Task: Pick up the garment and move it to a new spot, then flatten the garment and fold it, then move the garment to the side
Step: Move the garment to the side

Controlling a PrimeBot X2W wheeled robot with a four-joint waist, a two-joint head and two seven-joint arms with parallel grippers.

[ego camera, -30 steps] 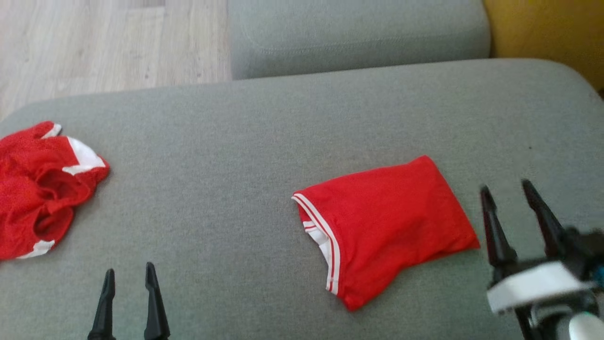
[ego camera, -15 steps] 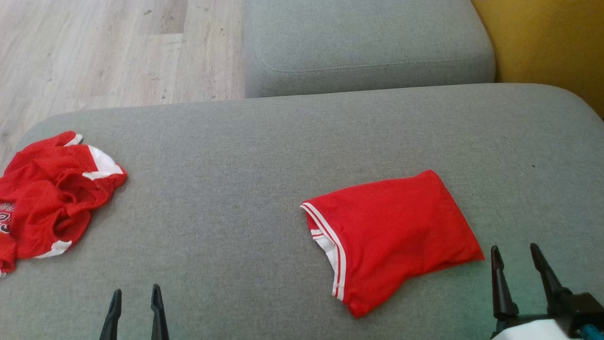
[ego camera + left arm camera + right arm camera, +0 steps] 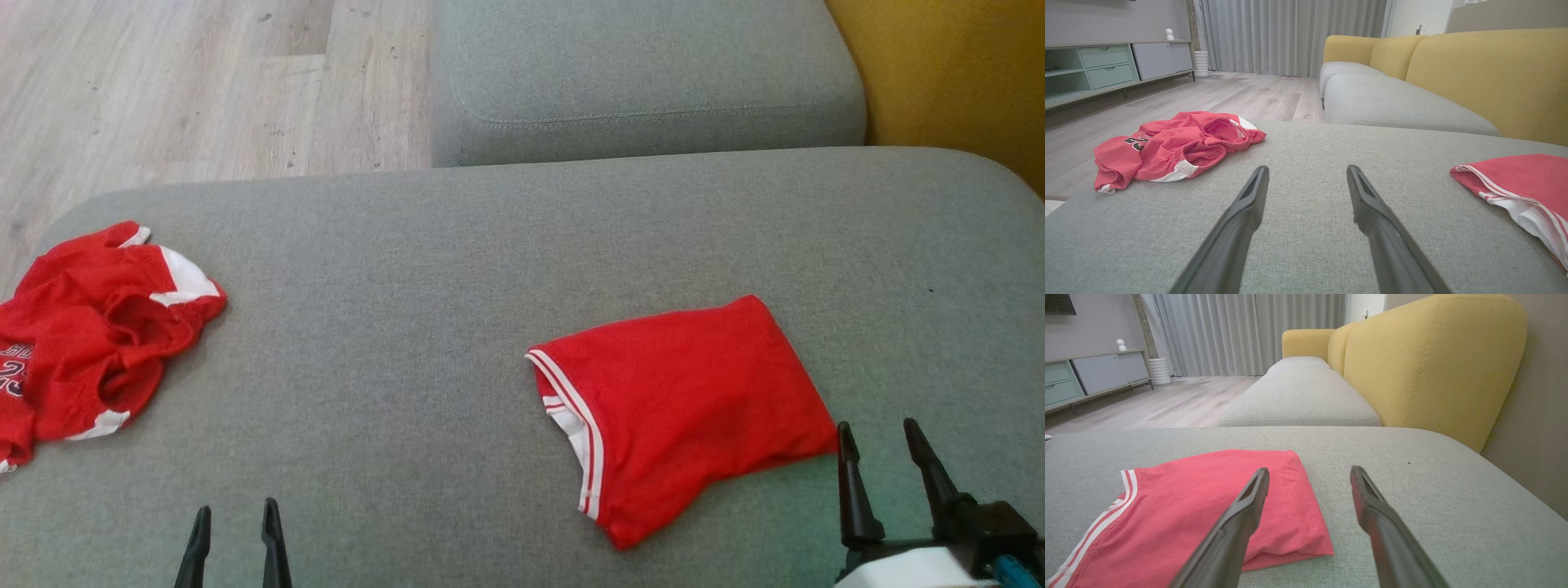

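A folded red garment [image 3: 686,408] with white-striped trim lies flat on the grey couch seat [image 3: 490,245], right of centre. It also appears in the left wrist view [image 3: 1527,179] and the right wrist view [image 3: 1208,510]. A second red garment [image 3: 98,327], crumpled, with white patches, sits at the seat's left edge [image 3: 1175,147]. My right gripper [image 3: 875,425] stands open just off the folded garment's near right corner, nothing between its fingers [image 3: 1309,469]. My left gripper [image 3: 233,510] is open over bare cushion at the lower left [image 3: 1306,169].
Another grey seat cushion [image 3: 645,73] lies beyond the one I work on. A yellow backrest [image 3: 955,73] runs along the right. Wood floor [image 3: 163,82] lies past the far left edge. A low cabinet [image 3: 1106,65] stands across the room.
The head camera has tilted, shifting the whole picture down. My right gripper has drawn back toward me from beside the folded garment. Both garments lie as before.
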